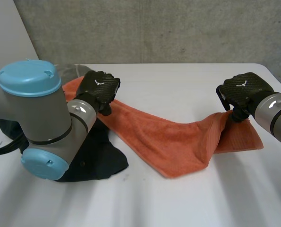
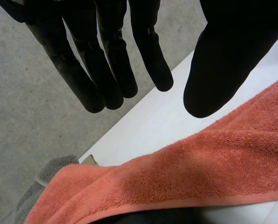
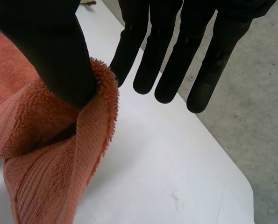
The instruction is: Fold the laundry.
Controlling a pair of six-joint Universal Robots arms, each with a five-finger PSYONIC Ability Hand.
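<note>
White table (image 1: 178,80) carried an orange towel (image 1: 168,142), running diagonally from under the left hand (image 1: 98,89) across to the right hand (image 1: 242,90), sagging to the tabletop mid-span. Dark garment (image 1: 100,158) lay bunched under the left arm, partly under the towel's left end. Grey cloth (image 2: 52,170) sat just beyond that end. Left hand: fingers (image 2: 115,70) straight, spread, clear above the towel, gripping nothing. Right hand: fingers straight; towel's raised fold pinched between thumb (image 3: 59,56) and forefinger.
</note>
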